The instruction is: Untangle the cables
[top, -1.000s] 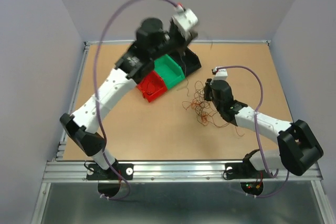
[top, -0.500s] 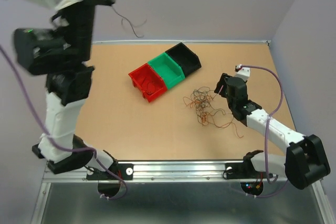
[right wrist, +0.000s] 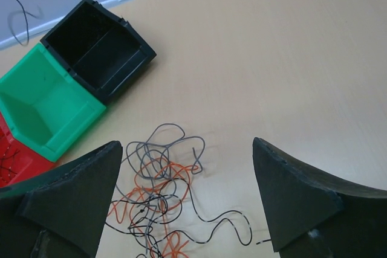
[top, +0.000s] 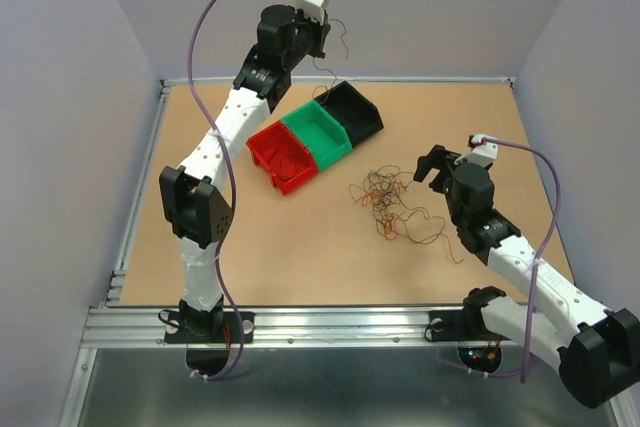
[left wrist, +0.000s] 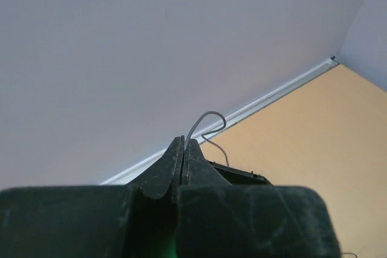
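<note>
Bearing tangled cables (top: 385, 202), tan tabletop (top: 300, 257) meets lilac walls (top: 450, 7); left claw (left wrist: 183, 149) pinches one, right claw (right wrist: 186, 155) gapes.

No readable text, labels, numbers, or signs

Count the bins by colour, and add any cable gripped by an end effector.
red bin: 1
green bin: 1
black bin: 1
cable pinched in the left end effector: 1
Total: 4
</note>
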You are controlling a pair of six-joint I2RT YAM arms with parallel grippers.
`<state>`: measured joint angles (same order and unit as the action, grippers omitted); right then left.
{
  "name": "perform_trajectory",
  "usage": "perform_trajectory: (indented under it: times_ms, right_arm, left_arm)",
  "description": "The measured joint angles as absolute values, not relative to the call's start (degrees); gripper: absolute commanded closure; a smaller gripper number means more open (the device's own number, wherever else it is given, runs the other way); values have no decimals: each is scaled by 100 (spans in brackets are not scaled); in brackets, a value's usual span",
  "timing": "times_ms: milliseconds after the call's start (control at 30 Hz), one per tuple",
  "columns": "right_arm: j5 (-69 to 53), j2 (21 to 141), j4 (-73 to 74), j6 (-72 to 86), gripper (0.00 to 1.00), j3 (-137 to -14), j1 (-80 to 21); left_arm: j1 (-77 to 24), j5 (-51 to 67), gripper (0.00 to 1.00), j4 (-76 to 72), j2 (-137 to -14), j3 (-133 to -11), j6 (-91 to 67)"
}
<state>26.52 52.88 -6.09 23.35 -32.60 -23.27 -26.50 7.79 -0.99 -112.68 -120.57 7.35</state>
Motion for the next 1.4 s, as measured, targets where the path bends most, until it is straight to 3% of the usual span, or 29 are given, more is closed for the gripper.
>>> perform_trajectory:
  times_ms: [567,967,1400]
  right_arm:
    - [2585,5262,-591,2314,6,-3188,-2324]
    - [2456,5262,-593,2309,9,-3188,-2324]
    - [2285,5293,-591,2244,9,-3188,-2324]
  left_arm:
    - [-2429,1568,100,-1074,-11196,-10573,757]
    - [-2209,1966,100,-1516,-10331,-9404,956]
    - [-2213,2156,100,-5,-10989,-9443,3409]
